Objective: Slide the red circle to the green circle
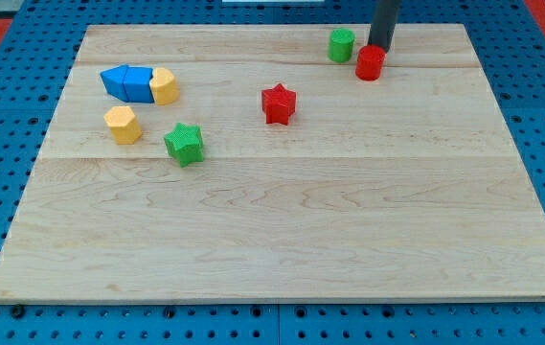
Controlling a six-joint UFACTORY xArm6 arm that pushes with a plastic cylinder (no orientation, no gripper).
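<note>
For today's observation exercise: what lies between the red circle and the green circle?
Nothing. In the camera view, only a narrow strip of bare board separates the red circle from the green circle. My tip sits just behind the red circle, not between them.

Eight blocks sit on the counter (282, 230). Two are red: one red circle (370, 63) and one red star (278, 103). Two are green: one green circle (341, 45) and one green star (184, 144). Two are yellow: one yellow hexagon (123, 125) and one rounded yellow block (165, 86) whose exact shape is hard to make out. Two are blue, both angular blocks. One dark rod shows, with one tip (378, 48).
</note>
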